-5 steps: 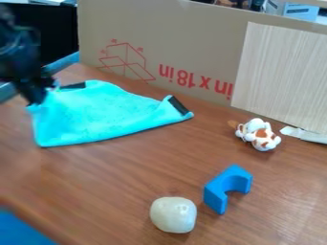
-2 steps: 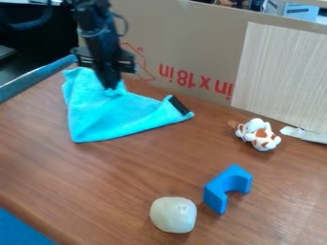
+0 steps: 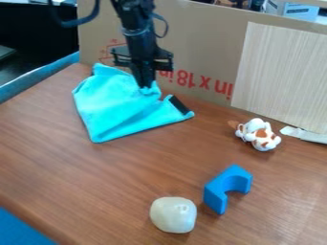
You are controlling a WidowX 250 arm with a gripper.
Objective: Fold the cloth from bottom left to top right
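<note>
The gripper (image 3: pixel 146 84) pinches the turquoise cloth (image 3: pixel 115 107) on the table (image 3: pixel 121 177).

Gripper (image 3: pixel 145 85): moved rightward from far left. Cloth (image 3: pixel 115 105): left side and lower corner drawn rightward; spread narrower; fabric bunched beneath gripper.

Brown wood tbl (image 3: pixel 57 167), w/ cardboard panel (image 3: pixel 204 45) upright at 12–1 o'clock, red print on it. Pale wood-grain bd. (image 3: pixel 281 72) at 2, upright in front of panel. White & brown toy animal (image 3: pixel 257 134) just past 3, w/ pale strip (image 3: pixel 306 135) nearby, farther out. Blue notched blk. (image 3: pixel 226 187) approx. 5, notch facing 4–5. Off-white rounded obj. (image 3: pixel 173 215) at 6, near blk. Blue patch (image 3: pixel 20 230) betw. 7 & 8, beyond tbl edge.
</note>
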